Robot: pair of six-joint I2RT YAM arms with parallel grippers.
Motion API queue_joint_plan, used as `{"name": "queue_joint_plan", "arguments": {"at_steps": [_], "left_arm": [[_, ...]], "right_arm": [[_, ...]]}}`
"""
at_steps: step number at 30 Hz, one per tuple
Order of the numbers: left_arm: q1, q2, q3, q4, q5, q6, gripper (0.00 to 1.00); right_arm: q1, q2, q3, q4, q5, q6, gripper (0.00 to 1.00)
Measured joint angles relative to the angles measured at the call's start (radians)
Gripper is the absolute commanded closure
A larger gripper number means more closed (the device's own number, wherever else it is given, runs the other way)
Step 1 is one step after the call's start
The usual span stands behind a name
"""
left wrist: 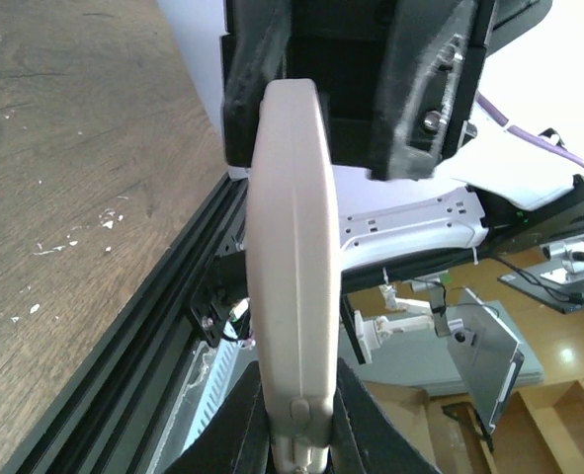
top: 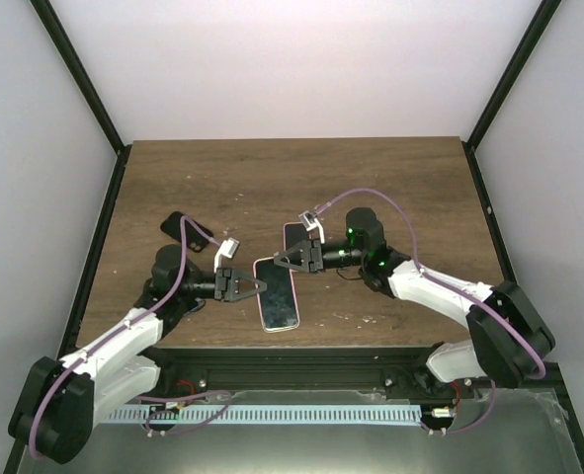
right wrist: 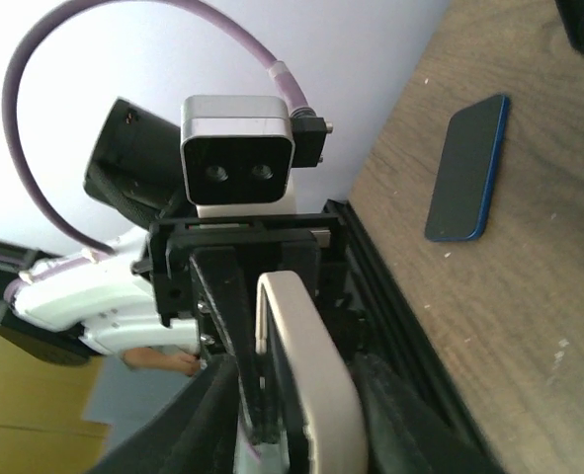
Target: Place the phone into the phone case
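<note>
The left gripper (top: 262, 286) pinches one end of the case (top: 278, 296) and the right gripper is closing on the other, seemingly level; one should hold firm while the other presses the phone (top: 293, 235) in.

A: Qty check. How many arms were there?
B: 2: left arm (top: 114, 346), right arm (top: 440, 291). 1 gripper ea.: left gripper (top: 260, 286), right gripper (top: 276, 261).
A: Cases?
B: 1 case (top: 278, 301), pale.
A: Phones?
B: 3 for sure, the blue-edged phone (right wrist: 466, 168), the pink-edged phone and the one in the case. There was also 1 dark slab (top: 293, 235); couldn't tell what it was.
A: Misc.?
B: 2 purple cables (top: 375, 192), 1 per arm. 1 table (top: 390, 178).
</note>
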Motion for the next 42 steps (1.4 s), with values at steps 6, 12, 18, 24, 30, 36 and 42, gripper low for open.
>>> {"name": "queue_joint_plan", "arguments": {"at_steps": [6, 12, 18, 24, 30, 36, 42], "left_arm": [[-0.002, -0.001, 0.040, -0.114, 0.000, 0.089, 0.94], [-0.002, 0.018, 0.076, -0.199, -0.002, 0.169, 0.94], [-0.006, 0.025, 0.078, -0.236, -0.047, 0.172, 0.94], [-0.006, 0.031, 0.079, -0.229, -0.122, 0.130, 0.94], [-0.005, 0.105, 0.108, -0.161, -0.127, 0.099, 0.93], [-0.004, 0.162, 0.117, -0.097, -0.099, 0.074, 0.88], [0.000, 0.175, 0.119, -0.071, -0.074, 0.055, 0.49]], "right_arm": [[-0.002, -0.007, -0.002, -0.017, 0.009, -0.015, 0.99], [-0.005, -0.013, -0.004, -0.020, 0.019, -0.047, 0.91], [-0.006, -0.016, -0.013, -0.064, 0.061, -0.064, 0.33], [-0.005, -0.055, -0.152, 0.006, 0.051, -0.024, 0.26], [0.003, -0.034, -0.206, 0.075, 0.000, 0.010, 0.62], [0.007, -0.029, -0.224, 0.154, -0.020, 0.055, 0.87], [0.008, -0.024, -0.265, 0.292, -0.017, 0.142, 0.93]]}}
